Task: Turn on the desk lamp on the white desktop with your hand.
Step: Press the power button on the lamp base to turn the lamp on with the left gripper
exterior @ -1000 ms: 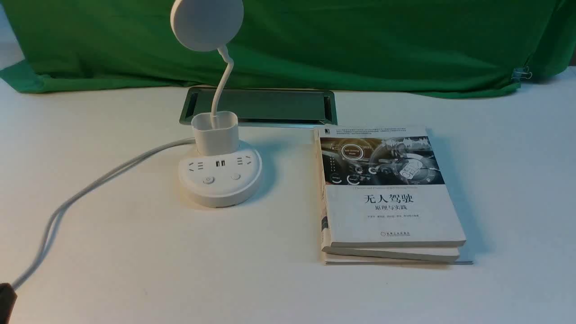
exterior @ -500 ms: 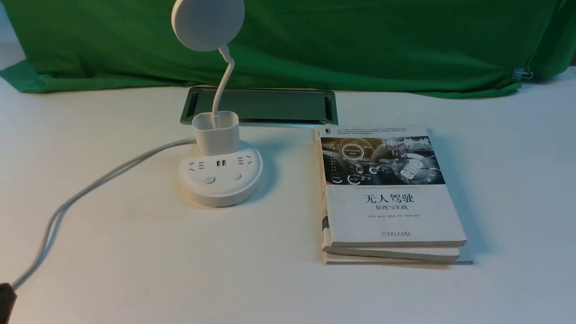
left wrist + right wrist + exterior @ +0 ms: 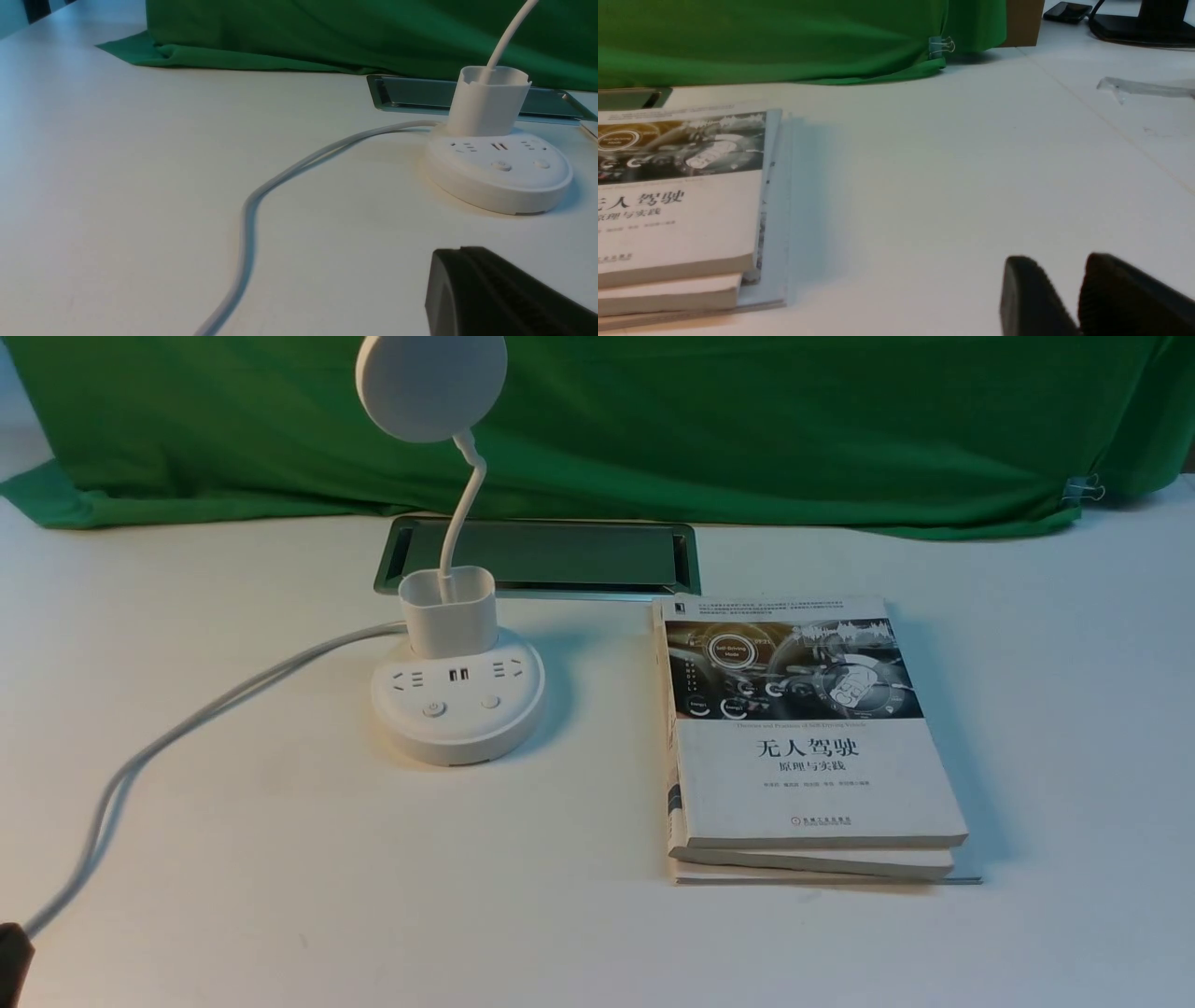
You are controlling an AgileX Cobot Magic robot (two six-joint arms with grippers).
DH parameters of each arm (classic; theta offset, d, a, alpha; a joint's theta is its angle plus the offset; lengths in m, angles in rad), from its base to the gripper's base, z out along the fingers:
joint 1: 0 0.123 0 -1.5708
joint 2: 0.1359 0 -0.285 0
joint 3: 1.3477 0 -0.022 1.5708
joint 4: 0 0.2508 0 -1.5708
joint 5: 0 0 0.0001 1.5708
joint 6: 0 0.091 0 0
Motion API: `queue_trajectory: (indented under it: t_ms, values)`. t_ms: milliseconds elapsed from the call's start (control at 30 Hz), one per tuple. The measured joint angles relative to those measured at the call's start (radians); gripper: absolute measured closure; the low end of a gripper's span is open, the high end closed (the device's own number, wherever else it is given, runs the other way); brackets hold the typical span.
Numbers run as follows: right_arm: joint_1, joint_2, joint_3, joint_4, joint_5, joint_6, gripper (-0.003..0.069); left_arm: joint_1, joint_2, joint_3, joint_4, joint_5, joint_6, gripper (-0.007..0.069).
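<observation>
My left fingers (image 3: 455, 249) are closed together, with nothing between them, well apart from the desk lamp (image 3: 458, 695), which stands on the left of the white desktop (image 3: 327, 859). My right fingers (image 3: 1057, 261) are parted by a narrow gap; the book stack (image 3: 817, 784) lies right of the lamp.

Book stack (image 3: 682, 219) and green cloth (image 3: 798, 42).
Stack: well apart from the right gripper. Cloth: hanging beyond both grippers, secured by a binder clip (image 3: 941, 46).
</observation>
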Motion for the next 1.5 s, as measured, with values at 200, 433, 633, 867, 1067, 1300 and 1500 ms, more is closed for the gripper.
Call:
queue_trajectory:
  t_ms: [200, 433, 633, 867, 1067, 1300, 1500]
  values:
    - [0.0, 0.0, 0.0, 0.0, 0.0, 0.0, 0.0421, 0.0, 0.0, 0.0, 0.005, -0.012, 0.0, 0.0622]
    - [0.0, 0.0, 0.0, 0.0, 0.0, 0.0, 0.0421, 0.0, 0.0, 0.0, 0.008, -0.152, 0.0, 0.0622]
    - [0.0, 0.0, 0.0, 0.0, 0.0, 0.0, 0.0419, 0.0, 0.0, 0.0, 0.012, -0.588, 0.0, 0.0622]
    - [0.0, 0.0, 0.0, 0.0, 0.0, 0.0, 0.0419, 0.0, 0.0, 0.0, 0.019, -1.009, -0.08, 0.0622]
    - [0.0, 0.0, 0.0, 0.0, 0.0, 0.0, 0.0419, 0.0, -0.003, -0.119, 0.114, -0.986, -0.245, 0.0622]
    - [0.0, 0.0, 0.0, 0.0, 0.0, 0.0, 0.0419, 0.0, 0.144, -0.456, 0.306, -0.205, -0.426, 0.0622]
    - [0.0, 0.0, 0.0, 0.0, 0.0, 0.0, 0.0419, 0.0, 0.398, -0.454, 0.228, 0.038, -0.402, 0.0622]
